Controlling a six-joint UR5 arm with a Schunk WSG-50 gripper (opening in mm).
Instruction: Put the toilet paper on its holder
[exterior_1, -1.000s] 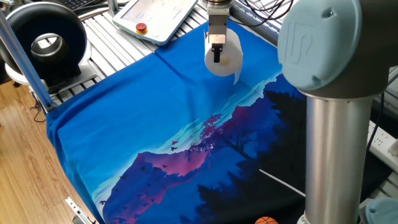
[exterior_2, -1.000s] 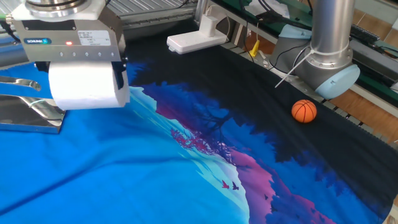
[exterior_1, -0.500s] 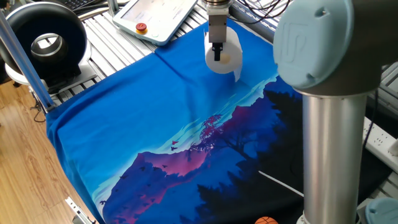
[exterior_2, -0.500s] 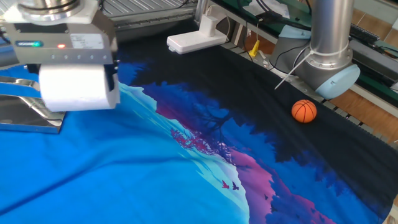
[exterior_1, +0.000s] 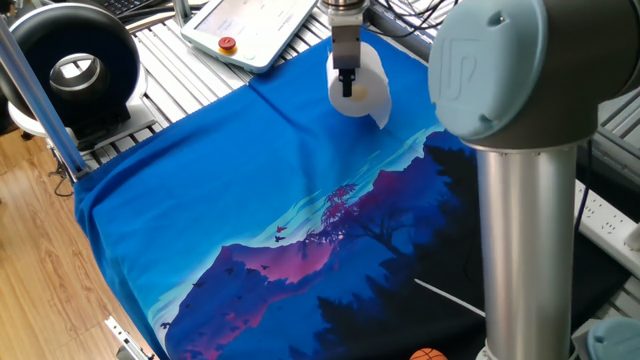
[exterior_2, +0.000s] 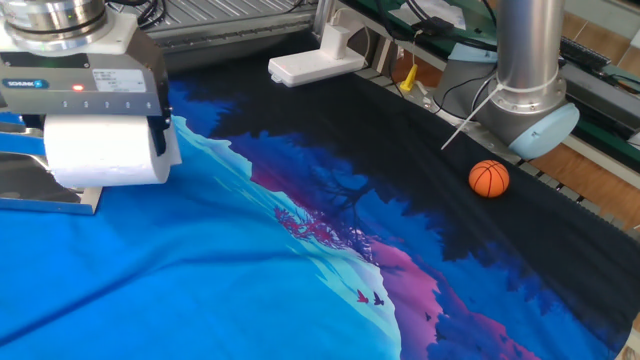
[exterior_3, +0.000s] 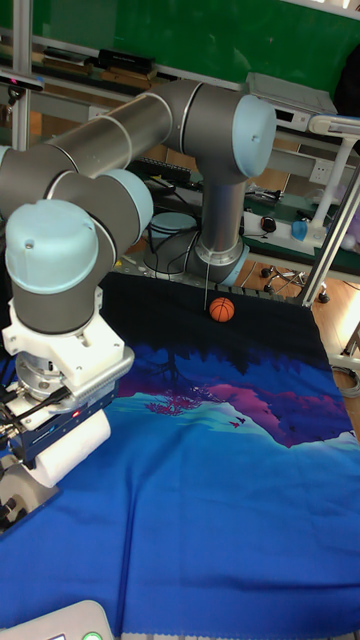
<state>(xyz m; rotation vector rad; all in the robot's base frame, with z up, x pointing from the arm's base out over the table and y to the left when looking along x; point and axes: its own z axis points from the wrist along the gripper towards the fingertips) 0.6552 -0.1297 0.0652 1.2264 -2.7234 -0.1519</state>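
The toilet paper (exterior_2: 100, 155), a plump white roll, hangs lying on its side with my gripper (exterior_2: 105, 135) nearly shut on its top wall. It sits just above the blue cloth, over the right end of the holder (exterior_2: 45, 196). The holder is a shiny silver stand with a flat base, and its arm (exterior_2: 20, 131) sticks out left of the roll. From the tall fixed view, the toilet paper (exterior_3: 72, 446) hangs under the gripper (exterior_3: 62, 432), beside the holder (exterior_3: 16, 502). In one fixed view the gripper (exterior_1: 346, 85) clamps the toilet paper (exterior_1: 366, 93); the holder is hidden there.
A blue and purple cloth (exterior_2: 330, 260) covers the table. An orange ball (exterior_2: 489, 178) lies near the arm's base (exterior_2: 530, 110). A white block (exterior_2: 315, 64) sits at the back. A black ring device (exterior_1: 72, 62) and a teach pendant (exterior_1: 250, 25) stand off the cloth.
The gripper has carried the roll leftward in the other fixed view and slightly lower, so it now overlaps the holder's right end. The grip is unchanged.
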